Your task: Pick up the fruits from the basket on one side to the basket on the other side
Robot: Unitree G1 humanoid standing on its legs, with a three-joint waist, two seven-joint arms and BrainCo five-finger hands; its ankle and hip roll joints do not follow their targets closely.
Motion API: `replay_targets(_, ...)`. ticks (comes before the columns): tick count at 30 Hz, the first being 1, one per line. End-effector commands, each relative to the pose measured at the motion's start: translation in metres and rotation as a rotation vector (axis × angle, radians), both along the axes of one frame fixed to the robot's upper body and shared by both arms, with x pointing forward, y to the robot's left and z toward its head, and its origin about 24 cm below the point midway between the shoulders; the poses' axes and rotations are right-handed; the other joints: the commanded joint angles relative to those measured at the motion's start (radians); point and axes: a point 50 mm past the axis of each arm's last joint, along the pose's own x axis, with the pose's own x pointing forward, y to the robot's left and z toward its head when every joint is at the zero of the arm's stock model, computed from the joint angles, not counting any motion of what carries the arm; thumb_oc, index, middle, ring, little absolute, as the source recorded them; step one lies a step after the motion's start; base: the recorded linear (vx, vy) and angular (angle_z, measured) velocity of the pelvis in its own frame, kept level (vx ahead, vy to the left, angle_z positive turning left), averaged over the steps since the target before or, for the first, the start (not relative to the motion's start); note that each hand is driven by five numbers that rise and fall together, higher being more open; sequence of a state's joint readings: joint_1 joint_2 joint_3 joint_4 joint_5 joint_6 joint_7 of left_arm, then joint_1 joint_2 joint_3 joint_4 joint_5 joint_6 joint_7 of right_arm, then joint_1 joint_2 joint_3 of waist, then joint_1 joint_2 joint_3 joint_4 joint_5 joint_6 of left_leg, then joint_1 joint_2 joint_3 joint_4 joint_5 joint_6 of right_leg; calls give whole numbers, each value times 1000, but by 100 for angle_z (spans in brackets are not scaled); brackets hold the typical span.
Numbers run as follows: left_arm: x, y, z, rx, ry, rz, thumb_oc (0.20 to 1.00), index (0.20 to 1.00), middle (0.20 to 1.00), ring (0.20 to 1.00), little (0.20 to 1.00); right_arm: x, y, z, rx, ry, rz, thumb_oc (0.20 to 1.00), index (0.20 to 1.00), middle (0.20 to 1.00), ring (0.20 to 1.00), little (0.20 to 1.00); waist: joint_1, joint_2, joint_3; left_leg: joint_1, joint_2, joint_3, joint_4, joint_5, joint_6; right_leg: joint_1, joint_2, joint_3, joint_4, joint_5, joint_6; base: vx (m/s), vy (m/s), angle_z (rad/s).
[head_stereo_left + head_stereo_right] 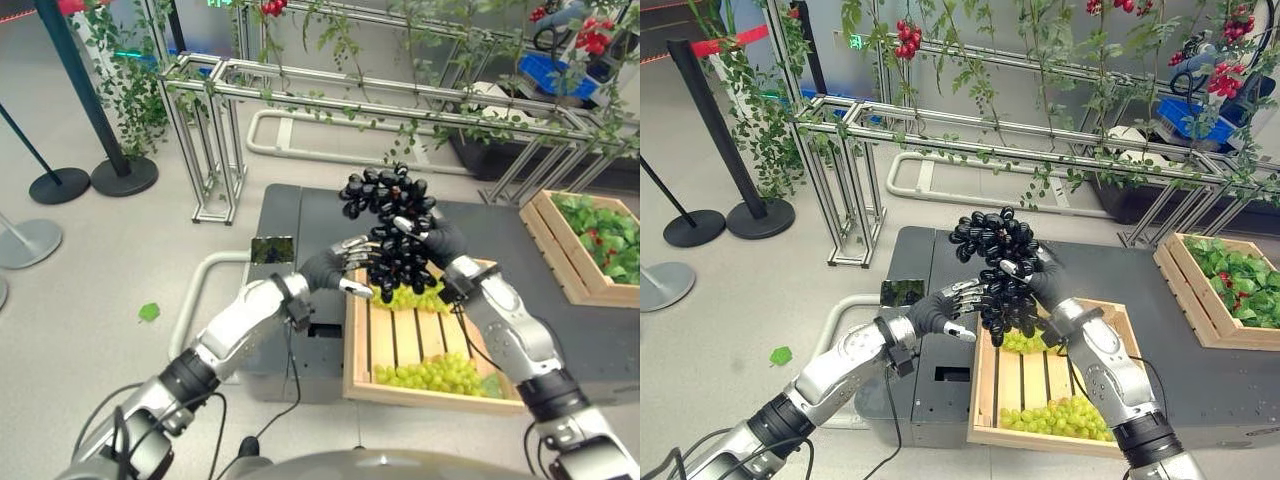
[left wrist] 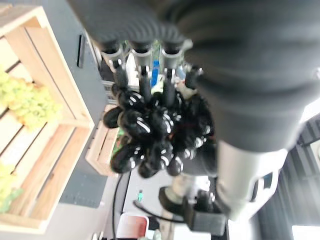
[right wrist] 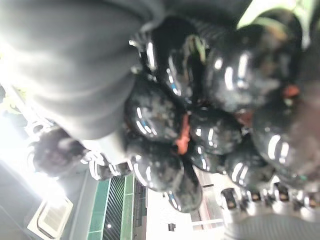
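Black grape bunch (image 1: 388, 228) is held aloft above the near wooden crate (image 1: 358, 345), the right robot hand (image 1: 432, 236) curled round its side and the left robot hand (image 1: 345, 265) pressing straight fingers against the other. Judgement: keep both in contact, carry level and slow so no berries shake loose. Count: one black bunch, two green grape bunches (image 1: 437, 374) in this crate on the surface (image 1: 300, 215), one second crate (image 1: 583, 245) holding leafy greens.

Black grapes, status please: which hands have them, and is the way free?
Black grapes lifted above wooden crate, both hands on the bunch. Right hand fingers curled round it; left hand fingers against its side. Green grapes lie below in the crate.
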State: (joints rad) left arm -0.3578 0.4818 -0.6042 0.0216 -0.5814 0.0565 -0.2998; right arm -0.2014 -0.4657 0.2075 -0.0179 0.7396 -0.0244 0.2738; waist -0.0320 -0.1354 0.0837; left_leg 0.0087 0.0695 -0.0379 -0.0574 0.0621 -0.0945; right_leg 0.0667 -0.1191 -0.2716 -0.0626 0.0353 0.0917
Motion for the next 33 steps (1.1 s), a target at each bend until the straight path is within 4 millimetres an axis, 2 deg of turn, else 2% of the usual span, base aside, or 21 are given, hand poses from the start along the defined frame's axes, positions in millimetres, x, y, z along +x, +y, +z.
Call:
replay_targets(1,12,-6,29,-119,-115,20,1000,1000,1000,1000,1000,-11,18,40,62,-232,66,200,200,200,200,200,20,-47,-22,-40,-40,-29,96,-112,61,-55,-29,-7,120,-72,47,-2,-12,8)
replay_targets(21,16,8,28,-124,-149,135,1000,1000,1000,1000,1000,-16,36,41,64,-248,114,200,200,200,200,200,14,-31,-15,-36,-32,-23,106,-120,60,-56,-22,9,126,-82,42,0,-2,1)
replay_targets(33,15,6,27,-134,-143,144,1000,1000,1000,1000,1000,-15,49,48,49,-284,156,200,200,200,200,200,13,-26,-17,-27,-32,-14,110,-126,63,-54,-21,27,124,-82,41,-1,1,-2)
